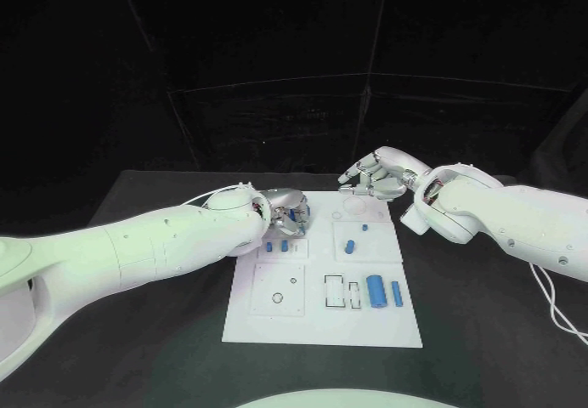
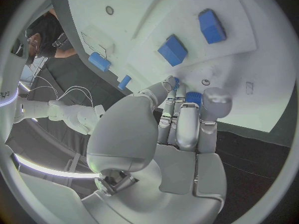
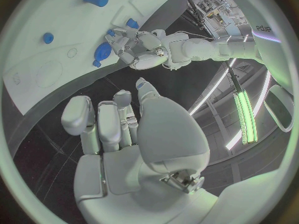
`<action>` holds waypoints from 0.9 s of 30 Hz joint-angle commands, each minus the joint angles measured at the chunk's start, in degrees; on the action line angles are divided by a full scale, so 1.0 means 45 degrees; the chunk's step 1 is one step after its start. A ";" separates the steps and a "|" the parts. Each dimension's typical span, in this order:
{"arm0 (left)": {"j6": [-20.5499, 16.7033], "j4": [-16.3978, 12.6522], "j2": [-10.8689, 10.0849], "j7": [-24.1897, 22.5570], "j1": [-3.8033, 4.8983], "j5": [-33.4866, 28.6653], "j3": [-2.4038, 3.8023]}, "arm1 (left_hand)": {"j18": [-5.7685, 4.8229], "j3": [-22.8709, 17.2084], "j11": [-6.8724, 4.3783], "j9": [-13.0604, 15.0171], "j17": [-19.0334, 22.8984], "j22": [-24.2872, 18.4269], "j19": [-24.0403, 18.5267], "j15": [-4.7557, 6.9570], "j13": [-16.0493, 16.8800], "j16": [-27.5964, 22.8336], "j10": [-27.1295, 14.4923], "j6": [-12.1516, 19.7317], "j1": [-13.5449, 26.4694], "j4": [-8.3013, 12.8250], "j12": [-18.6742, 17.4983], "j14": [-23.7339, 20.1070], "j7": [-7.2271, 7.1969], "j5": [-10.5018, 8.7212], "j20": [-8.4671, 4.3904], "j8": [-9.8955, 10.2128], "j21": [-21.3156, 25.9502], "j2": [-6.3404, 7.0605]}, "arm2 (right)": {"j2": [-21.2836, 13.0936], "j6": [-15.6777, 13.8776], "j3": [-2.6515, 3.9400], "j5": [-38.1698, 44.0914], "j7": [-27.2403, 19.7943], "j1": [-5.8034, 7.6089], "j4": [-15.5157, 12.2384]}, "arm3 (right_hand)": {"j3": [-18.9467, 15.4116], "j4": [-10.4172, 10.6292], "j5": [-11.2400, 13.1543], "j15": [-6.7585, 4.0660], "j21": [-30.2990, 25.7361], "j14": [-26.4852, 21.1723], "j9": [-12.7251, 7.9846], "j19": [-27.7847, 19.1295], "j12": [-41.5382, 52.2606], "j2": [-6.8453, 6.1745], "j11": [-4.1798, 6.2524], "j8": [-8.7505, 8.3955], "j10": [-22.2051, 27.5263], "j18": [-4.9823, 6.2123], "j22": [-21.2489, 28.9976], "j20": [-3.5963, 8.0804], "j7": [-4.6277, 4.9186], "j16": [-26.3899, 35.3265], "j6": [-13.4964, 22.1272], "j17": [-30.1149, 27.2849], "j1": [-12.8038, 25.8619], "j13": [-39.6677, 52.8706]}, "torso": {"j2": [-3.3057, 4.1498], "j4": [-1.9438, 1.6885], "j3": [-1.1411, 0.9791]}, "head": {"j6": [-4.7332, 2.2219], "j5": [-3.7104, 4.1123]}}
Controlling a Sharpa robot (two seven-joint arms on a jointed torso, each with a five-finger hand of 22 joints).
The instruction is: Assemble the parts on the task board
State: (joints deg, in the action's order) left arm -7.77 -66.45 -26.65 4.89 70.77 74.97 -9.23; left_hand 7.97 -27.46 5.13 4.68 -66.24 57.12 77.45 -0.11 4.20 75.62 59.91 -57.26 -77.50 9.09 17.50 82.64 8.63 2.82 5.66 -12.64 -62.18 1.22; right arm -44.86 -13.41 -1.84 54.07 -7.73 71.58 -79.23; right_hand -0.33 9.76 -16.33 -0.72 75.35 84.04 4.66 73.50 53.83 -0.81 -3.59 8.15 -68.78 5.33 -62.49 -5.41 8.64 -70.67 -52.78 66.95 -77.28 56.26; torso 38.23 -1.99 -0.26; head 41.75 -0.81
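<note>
The white task board (image 1: 325, 327) lies in the middle of the black table. My left hand (image 1: 285, 218) hovers over its far left corner, and its fingertips are close to a small blue part (image 2: 193, 96) on the board (image 2: 261, 79). The right wrist view shows the same left hand (image 3: 140, 47) with blue (image 3: 102, 51) at its fingers. My right hand (image 1: 375, 180) hangs at the board's far edge with its fingers apart, holding nothing. Two small blue parts (image 1: 277, 246) sit near the left hand. A blue peg (image 1: 349, 247) stands mid-board.
A wide blue block (image 1: 376, 290) and a thin blue bar (image 1: 396, 293) lie at the board's right side beside an empty rectangular slot (image 1: 335, 290). A square plate with a small hole (image 1: 278, 290) is at the near left. Dark table surrounds the board.
</note>
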 commanded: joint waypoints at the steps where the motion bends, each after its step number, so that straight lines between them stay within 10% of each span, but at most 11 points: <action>1: -0.0496 -0.0172 -0.0144 -0.0430 -0.0027 -0.0619 -0.0002 | -0.0267 -0.0082 0.0031 -0.0019 0.0006 0.0028 0.0042 -0.0043 -0.0021 0.0048 0.0068 -0.0037 0.0058 -0.0004 -0.0070 0.0069 0.0100 -0.0020 0.0044 0.0084 -0.0088 0.0131 | -0.0003 0.0012 0.0006 -0.0040 -0.0118 0.0024 -0.0021 | -0.0002 0.0078 -0.0021 -0.0025 -0.0068 0.0231 0.0011 -0.0046 -0.0005 0.0153 0.0009 0.0046 0.0038 0.0102 0.0010 -0.0021 -0.0004 0.0024 0.0029 -0.0010 0.0024 -0.0016 | -0.0011 -0.0012 -0.0007 | -0.0042 -0.0002; 27: -0.1019 -0.1269 -0.1744 -0.1110 -0.0034 -0.1244 0.0252 | -0.0279 -0.0248 0.0054 -0.0069 0.0022 0.0206 0.0063 -0.0072 -0.0066 0.0121 0.0263 -0.0190 0.0135 0.0073 -0.0281 0.0100 0.0143 -0.0019 0.0084 0.0219 -0.0239 0.0231 | -0.0013 -0.0014 0.0006 -0.0040 -0.0153 0.0022 0.0049 | -0.0002 0.0081 -0.0029 -0.0026 -0.0071 0.0230 0.0012 -0.0046 -0.0002 0.0161 0.0011 0.0051 0.0038 0.0102 0.0012 -0.0020 -0.0005 0.0032 0.0029 -0.0016 0.0017 -0.0015 | -0.0028 -0.0042 -0.0005 | -0.0374 -0.0044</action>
State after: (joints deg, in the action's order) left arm -12.40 -71.95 -34.30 0.67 70.56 69.96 -8.15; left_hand 7.11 -28.24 5.41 4.44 -66.19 57.95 77.66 -0.32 3.96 75.83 60.84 -57.84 -76.87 9.56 16.63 82.84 9.21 2.83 5.86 -11.94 -63.04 1.84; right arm -44.89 -13.43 -1.84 54.07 -7.86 71.58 -78.96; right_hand -0.33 9.76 -16.34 -0.72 75.35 84.04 4.64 73.50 53.83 -0.57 -3.59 8.14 -68.78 5.32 -62.50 -5.41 8.64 -70.67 -52.78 66.95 -77.04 56.26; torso 38.10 -2.15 -0.26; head 40.07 -1.11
